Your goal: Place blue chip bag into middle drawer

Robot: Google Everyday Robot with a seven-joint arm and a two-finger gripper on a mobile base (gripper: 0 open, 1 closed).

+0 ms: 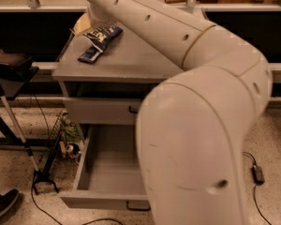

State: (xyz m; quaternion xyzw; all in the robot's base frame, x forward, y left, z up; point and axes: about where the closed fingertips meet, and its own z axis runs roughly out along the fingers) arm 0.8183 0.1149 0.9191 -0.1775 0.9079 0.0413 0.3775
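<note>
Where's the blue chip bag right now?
In the camera view, the blue chip bag lies at the far-left corner of the cabinet top, right at the hand, next to a small dark packet.

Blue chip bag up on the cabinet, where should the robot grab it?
Probably across its narrow middle, coming straight down from above. The blue chip bag lies flat on the cabinet top, so its sides give little to pinch. The gripper is at the bag's left end, with a small dark packet close by.

The gripper [99, 22] is hovering at eleven o'clock, just over the blue chip bag [104, 34]. The middle drawer [105, 172] is standing open at seven o'clock.
</note>
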